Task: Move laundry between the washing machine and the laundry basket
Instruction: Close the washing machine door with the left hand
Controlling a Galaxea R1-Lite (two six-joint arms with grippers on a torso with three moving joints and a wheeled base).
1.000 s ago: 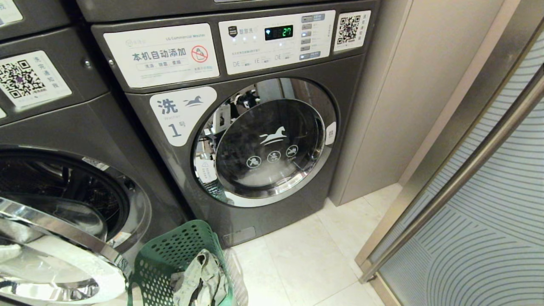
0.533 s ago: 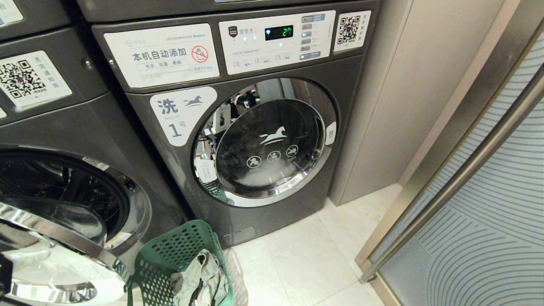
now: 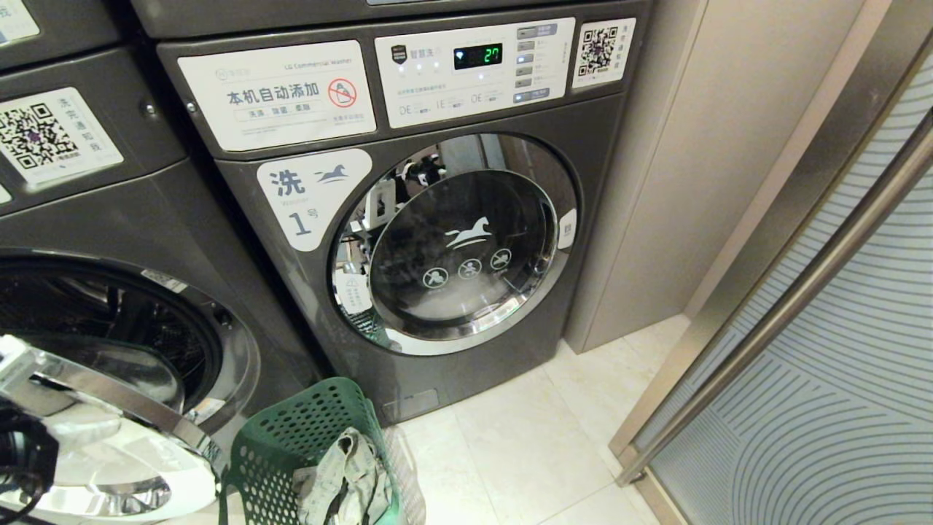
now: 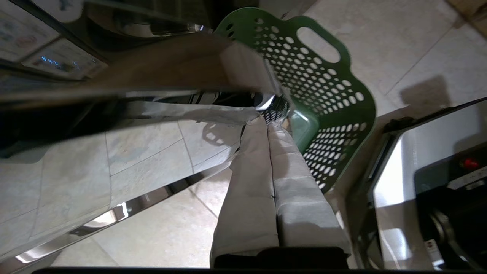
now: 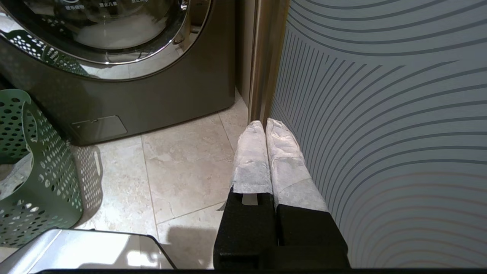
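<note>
Left wrist view is showing your left gripper (image 4: 272, 123), fingers pressed together, nosing toward the basket (image 4: 335, 110) at one o'clock: spread them before reaching the laundry (image 3: 342, 477).

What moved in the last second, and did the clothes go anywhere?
The left arm has come into the head view at the bottom left, in front of the open washing machine door. Its left gripper is shut and empty. The laundry stayed in the laundry basket.
</note>
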